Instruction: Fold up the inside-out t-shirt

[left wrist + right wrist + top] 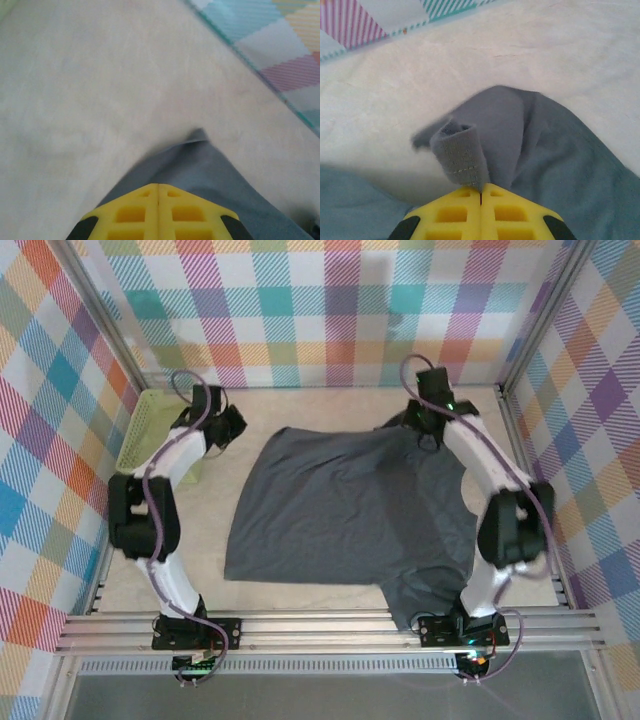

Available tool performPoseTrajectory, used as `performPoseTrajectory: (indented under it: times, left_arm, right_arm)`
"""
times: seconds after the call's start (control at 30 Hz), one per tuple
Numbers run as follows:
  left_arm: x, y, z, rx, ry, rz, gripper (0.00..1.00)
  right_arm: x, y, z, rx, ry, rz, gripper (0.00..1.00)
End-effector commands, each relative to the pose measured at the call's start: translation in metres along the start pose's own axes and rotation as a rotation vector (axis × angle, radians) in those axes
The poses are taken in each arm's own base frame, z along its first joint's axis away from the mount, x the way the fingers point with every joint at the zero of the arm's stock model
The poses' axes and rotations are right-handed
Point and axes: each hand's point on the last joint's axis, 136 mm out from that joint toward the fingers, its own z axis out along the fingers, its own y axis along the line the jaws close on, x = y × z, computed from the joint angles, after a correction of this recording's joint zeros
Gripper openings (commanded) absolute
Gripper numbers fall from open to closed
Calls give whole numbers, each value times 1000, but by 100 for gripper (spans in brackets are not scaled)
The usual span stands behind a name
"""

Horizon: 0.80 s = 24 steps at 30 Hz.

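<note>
Slate-grey cloth, the inside-out t-shirt (350,510) lies spread flat mid-bench, with 1 sleeve reaching the near edge on the right. The right wrist view shows what the overhead view cannot: the right gripper (481,192) has its jaws closed on a curled-up hem fold. The left gripper (158,187) has its jaws shut in the air to the left of the shirt's far-left corner. Bare bench (330,405) runs along the far edge. A lime-green basket (150,430) stands against the left wall.

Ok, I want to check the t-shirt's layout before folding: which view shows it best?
Top external: nearly the whole t-shirt shows, spread out. Left wrist has one corner beyond the shut left gripper; right wrist, a rolled edge pinched by the right gripper.
</note>
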Motion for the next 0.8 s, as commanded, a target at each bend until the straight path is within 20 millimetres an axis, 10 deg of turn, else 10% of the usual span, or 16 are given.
performPoseTrajectory:
  times: [0.0,0.17,0.27,0.77]
  left_arm:
    - [39,20,-10,35,20,-58,0]
    - [97,37,-7,-2,164,19,1]
    - [103,15,6,-31,210,136,15]
    - [112,-88,122,-57,232,455,62]
  right_arm:
    - [78,-44,0,77,95,124,1]
    - [187,-74,-12,35,274,257,7]
    - [217,-77,-8,10,321,293,7]
    - [230,-57,14,-46,387,414,8]
